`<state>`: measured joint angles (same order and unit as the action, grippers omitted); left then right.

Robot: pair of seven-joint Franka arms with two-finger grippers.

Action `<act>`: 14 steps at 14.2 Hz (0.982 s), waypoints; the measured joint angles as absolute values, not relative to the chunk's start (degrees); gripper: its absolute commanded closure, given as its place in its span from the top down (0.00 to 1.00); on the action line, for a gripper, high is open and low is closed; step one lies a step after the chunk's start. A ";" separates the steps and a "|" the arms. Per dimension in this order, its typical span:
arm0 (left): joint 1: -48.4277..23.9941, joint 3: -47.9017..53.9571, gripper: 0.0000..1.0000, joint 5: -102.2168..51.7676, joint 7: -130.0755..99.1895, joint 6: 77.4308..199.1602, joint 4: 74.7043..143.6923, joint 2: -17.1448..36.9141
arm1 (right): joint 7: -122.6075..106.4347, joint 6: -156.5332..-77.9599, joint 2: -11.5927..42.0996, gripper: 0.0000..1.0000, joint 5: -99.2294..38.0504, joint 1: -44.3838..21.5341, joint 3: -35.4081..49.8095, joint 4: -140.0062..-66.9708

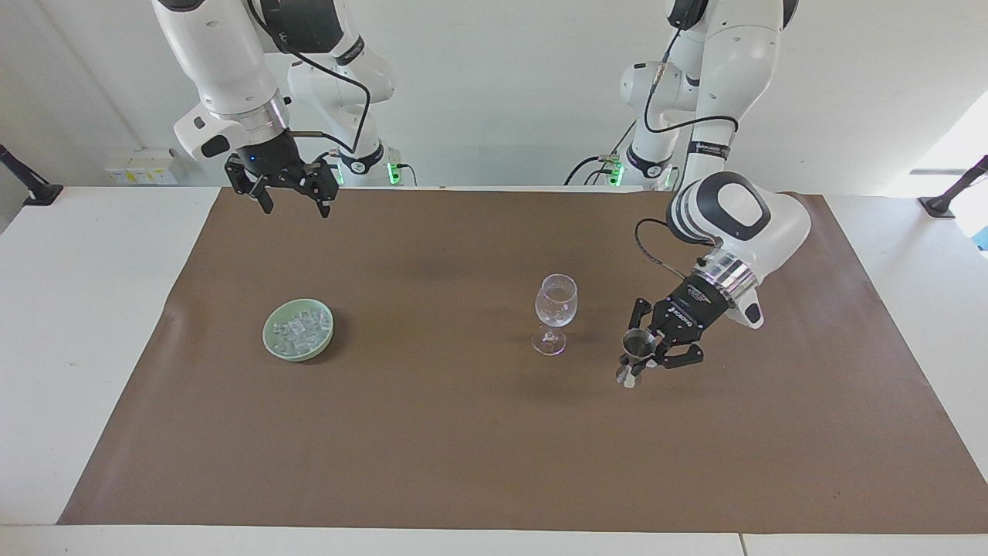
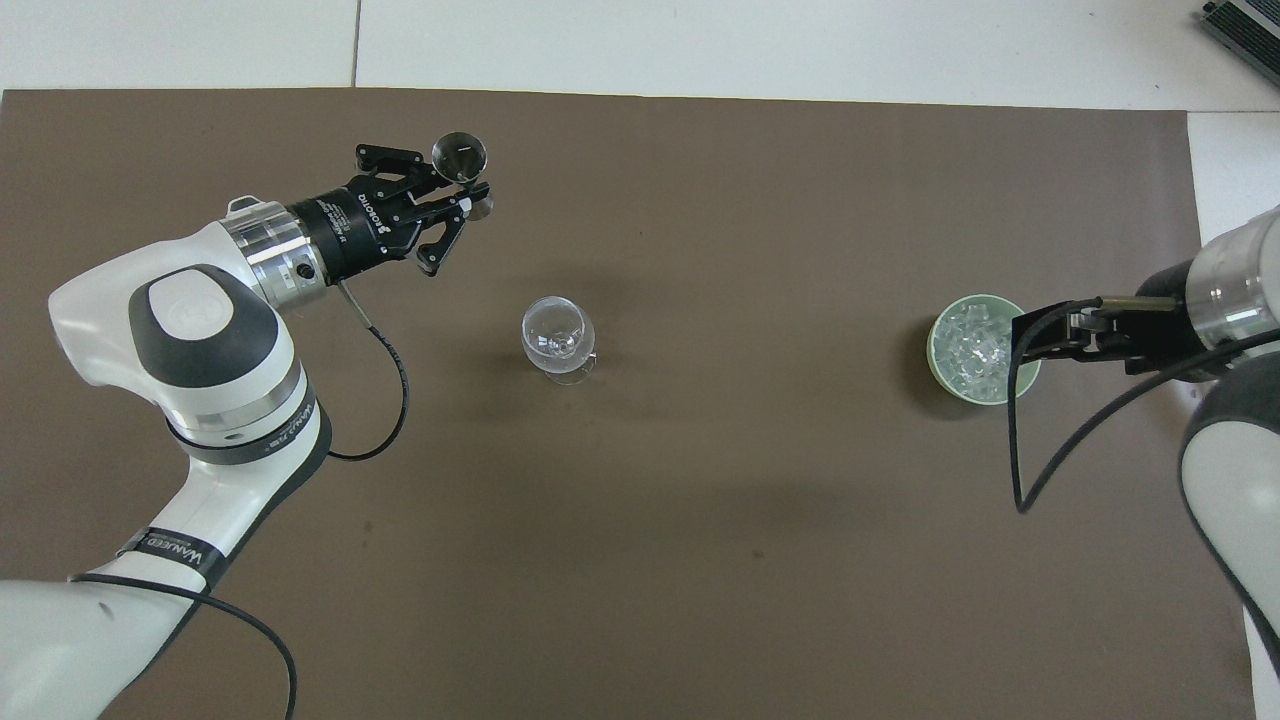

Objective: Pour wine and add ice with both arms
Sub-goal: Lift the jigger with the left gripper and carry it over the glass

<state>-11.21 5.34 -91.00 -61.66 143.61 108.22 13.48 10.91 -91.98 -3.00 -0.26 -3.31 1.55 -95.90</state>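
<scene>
Left gripper (image 1: 642,357) clamps a steel jigger (image 1: 633,357) by its waist, mouth up, raised over the mat (image 1: 463,463) at about three o'clock from the wine glass (image 1: 556,313) in the facing view. I judge the step as bringing the jigger to the glass: I'd hold it level until its lip sits over the bowl, then tip slowly, clear of the rim. Ice (image 1: 299,328) sits in the green bowl (image 1: 272,342), well off at nine o'clock from the glass. Right gripper (image 1: 292,197) waits high at the robots' edge, fingers spread wide, empty.
</scene>
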 measured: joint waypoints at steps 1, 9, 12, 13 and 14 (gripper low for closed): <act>-11.37 5.33 0.00 -91.00 -61.65 143.64 109.34 12.38 | 10.91 -91.98 -3.00 1.00 -0.26 -3.31 1.55 -95.90; -13.00 5.34 0.00 -91.00 -59.69 144.01 115.42 7.47 | 10.91 -91.98 -3.00 1.00 -0.26 -3.31 1.55 -95.90; -13.45 5.37 0.00 -91.00 -58.30 144.10 116.39 6.80 | 10.91 -91.98 -3.00 1.00 -0.26 -3.31 1.55 -95.90; -13.61 5.37 0.00 -91.00 -57.71 144.10 116.90 6.47 | 10.91 -91.98 -3.00 1.00 -0.26 -3.31 1.55 -95.90; -13.82 5.36 0.00 -91.00 -57.15 144.10 117.39 6.14 | 10.91 -91.98 -3.00 1.00 -0.26 -3.31 1.55 -95.90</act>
